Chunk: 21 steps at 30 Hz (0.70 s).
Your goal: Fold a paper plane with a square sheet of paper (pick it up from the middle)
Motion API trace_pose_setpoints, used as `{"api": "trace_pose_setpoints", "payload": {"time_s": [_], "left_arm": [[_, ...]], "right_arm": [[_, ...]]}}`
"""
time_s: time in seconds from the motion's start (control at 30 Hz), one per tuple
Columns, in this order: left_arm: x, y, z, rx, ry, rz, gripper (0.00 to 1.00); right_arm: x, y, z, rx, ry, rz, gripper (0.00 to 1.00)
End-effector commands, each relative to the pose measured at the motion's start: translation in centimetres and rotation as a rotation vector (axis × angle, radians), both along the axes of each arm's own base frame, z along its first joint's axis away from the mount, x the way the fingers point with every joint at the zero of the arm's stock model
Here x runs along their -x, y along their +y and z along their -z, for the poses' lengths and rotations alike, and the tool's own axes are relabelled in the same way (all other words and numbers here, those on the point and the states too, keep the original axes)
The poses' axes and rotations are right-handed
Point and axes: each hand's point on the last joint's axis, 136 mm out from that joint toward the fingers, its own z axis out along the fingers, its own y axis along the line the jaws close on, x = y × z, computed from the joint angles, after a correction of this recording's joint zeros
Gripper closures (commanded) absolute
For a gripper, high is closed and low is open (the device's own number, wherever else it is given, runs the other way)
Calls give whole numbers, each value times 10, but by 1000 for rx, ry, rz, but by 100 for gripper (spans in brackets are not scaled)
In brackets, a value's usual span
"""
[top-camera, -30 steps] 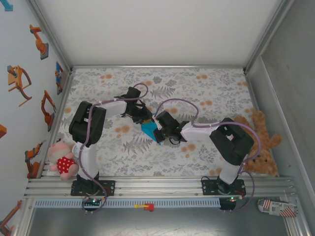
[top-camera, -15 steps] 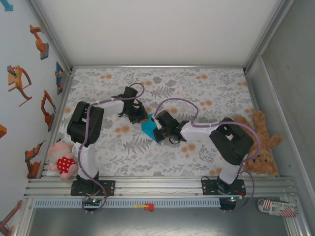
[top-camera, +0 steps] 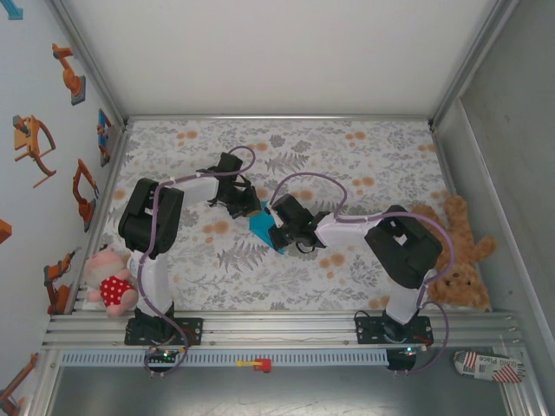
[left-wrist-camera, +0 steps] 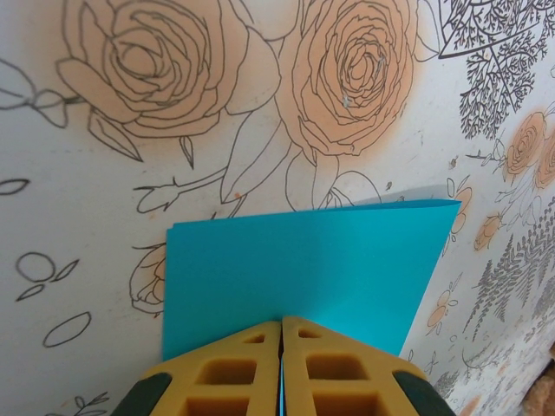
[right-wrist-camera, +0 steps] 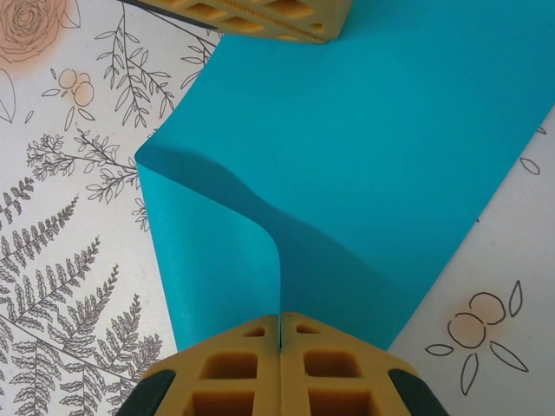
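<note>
Top external view, reading from the left: a pink plush toy (top-camera: 111,286) sits by the left arm's base, well apart from the work. Our left tool (top-camera: 246,206) is pinched shut on one edge of the square sheet of paper (top-camera: 260,224), which lies partly folded in the middle of the tabletop (top-camera: 364,156), between the two arms. In the left wrist view the pads meet with only a sliver of turquoise between them. Our right tool (top-camera: 277,229) is clamped on the opposite side, where a flap curls up into its pads in the right wrist view.

We judge two risks. Both tools hold thin paper, so pulling apart could tear it, and pressing that soft curl down unaligned would set a crooked crease. The tools are also very near each other, so they could collide. Bare cloth lies all around, and the teddy bear (top-camera: 455,251) at the right edge is well apart.
</note>
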Motion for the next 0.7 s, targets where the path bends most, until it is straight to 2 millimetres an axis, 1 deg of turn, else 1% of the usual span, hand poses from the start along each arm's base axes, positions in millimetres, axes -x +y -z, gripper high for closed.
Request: {"api": "trace_pose_setpoints", "payload": {"time_s": [0.0,0.37,0.67], "left_arm": [[20,10,28,-78,88,25,90],[20,8,26,-70,86,27,90],[21,8,27,-68,89,29,90]], "right_arm": [[-4,5,-5,-16,16,9,100],[1,5,0,-13,78,12,100],[0,3,4,3,89,20,100]]}}
